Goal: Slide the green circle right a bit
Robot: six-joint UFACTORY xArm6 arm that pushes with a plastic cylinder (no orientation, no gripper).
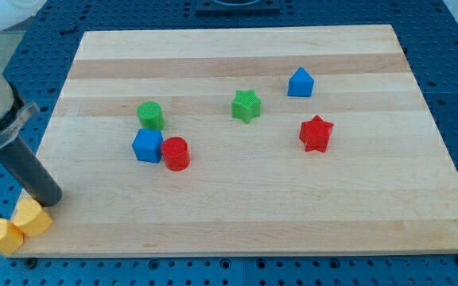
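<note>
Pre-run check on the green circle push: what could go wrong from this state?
1. My tip sits at the wooden board's bottom-left edge beside two yellow blocks; moving off may knock them.
2. The green cylinder is close above the blue cube and red cylinder; a low approach would likely clip those.
</note>
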